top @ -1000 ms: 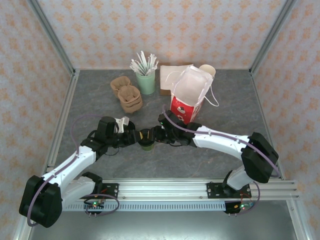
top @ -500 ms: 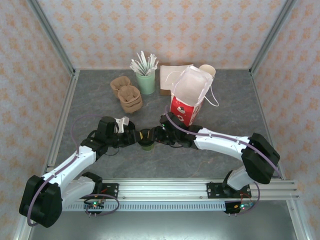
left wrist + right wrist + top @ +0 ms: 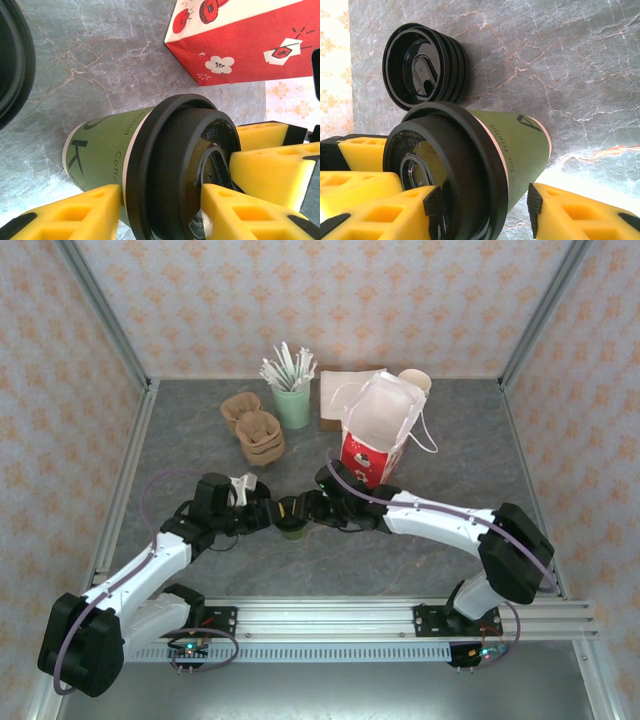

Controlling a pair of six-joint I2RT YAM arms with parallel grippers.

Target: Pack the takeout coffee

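Compared with the frame one second earlier, the right arm is seen shifted slightly toward the left, while the takeout coffee [image 3: 292, 521] is unmoved. The cup is stood upright on the desk [image 3: 450, 480], near the front centre, in front of the red-and-white paper bag [image 3: 375, 435] and apart from it. It is met from either side by the left end effector [image 3: 274, 516] and the right end effector [image 3: 313, 512], so that little beyond its black lid [image 3: 292, 510] can be made out from above.

In the right wrist view, the right end effector [image 3: 485, 212] is shown with its jaws apart around the cup's upper part. A lit gap is seen between one pad [image 3: 535, 205] and the green wall, while the other pad is laid across the lid's rim.

In the left wrist view, the left end effector [image 3: 160, 212] is set astride the lid. Whether it is clamped cannot be told, as the contact is cut off at the frame's lower edge.

A stack of black lids [image 3: 422, 65] is seen near the cup. A cream-rimmed cup [image 3: 416, 380] is half hidden by the bag.
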